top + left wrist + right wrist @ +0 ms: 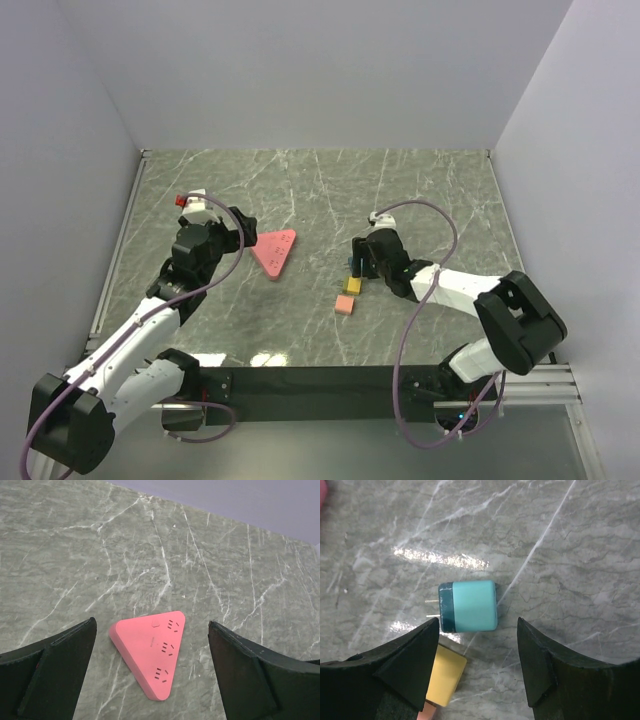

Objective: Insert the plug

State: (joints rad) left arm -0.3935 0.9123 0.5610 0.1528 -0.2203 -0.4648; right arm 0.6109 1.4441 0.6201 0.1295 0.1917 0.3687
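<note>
A pink triangular power strip (pixel 275 251) lies left of the table's middle; in the left wrist view (pixel 151 653) its three sockets face up. My left gripper (pixel 150 675) hangs open above it, empty, a finger on each side. A teal plug (pixel 469 606) with two metal prongs pointing left lies on its side on the marble. My right gripper (pixel 477 667) is open and empty just short of it, in the top view (pixel 362 258) right over the plug.
A yellow block (pixel 445 676) lies by my right gripper's left finger (pixel 405 672), also seen from above (pixel 353 285). A pink block (pixel 346 305) lies nearer the front edge. White walls enclose the marble table (pixel 320 190) on three sides.
</note>
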